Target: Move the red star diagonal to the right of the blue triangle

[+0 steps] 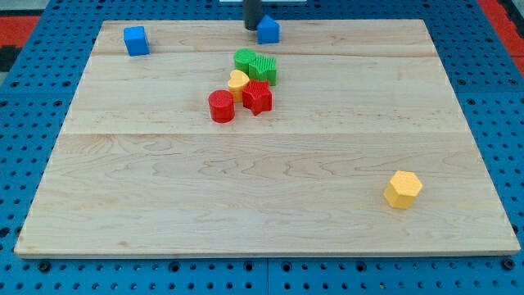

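Note:
The red star (257, 97) lies near the board's upper middle, in a cluster with a red cylinder (221, 106) to its left, a yellow block (238, 81) above-left and two green blocks (256, 65) above. The blue triangle (268, 30) sits at the view's top edge of the board. My tip (252, 27) is at the top, touching the blue triangle's left side, well above the red star.
A blue cube (136, 40) sits at the board's top left corner. A yellow hexagonal block (402, 189) lies at the lower right. The wooden board (270, 205) rests on a blue perforated table.

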